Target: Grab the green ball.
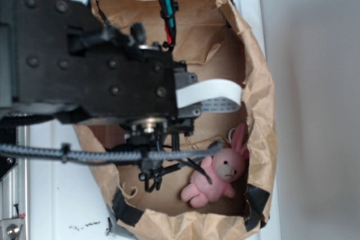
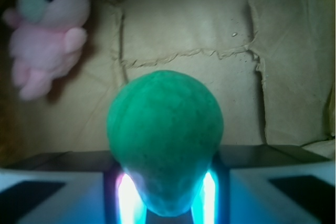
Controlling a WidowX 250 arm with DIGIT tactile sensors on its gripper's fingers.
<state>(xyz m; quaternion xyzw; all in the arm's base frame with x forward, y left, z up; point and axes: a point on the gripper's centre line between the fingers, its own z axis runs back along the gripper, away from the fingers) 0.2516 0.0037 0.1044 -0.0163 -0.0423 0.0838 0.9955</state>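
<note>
In the wrist view the green ball [image 2: 165,129] fills the middle, round and faintly textured, and narrows where it is squeezed between my two glowing fingers [image 2: 127,200]. My gripper [image 2: 165,203] is shut on it, above the brown paper floor. In the exterior view the gripper [image 1: 153,179] hangs low inside the bag, left of the bunny, and the arm hides the ball.
A pink plush bunny [image 1: 216,175] lies at the bag's lower right, seen at the upper left in the wrist view [image 2: 47,30]. Crumpled brown paper bag walls [image 1: 260,111] ring the workspace. A raised paper fold [image 2: 294,56] stands to the right.
</note>
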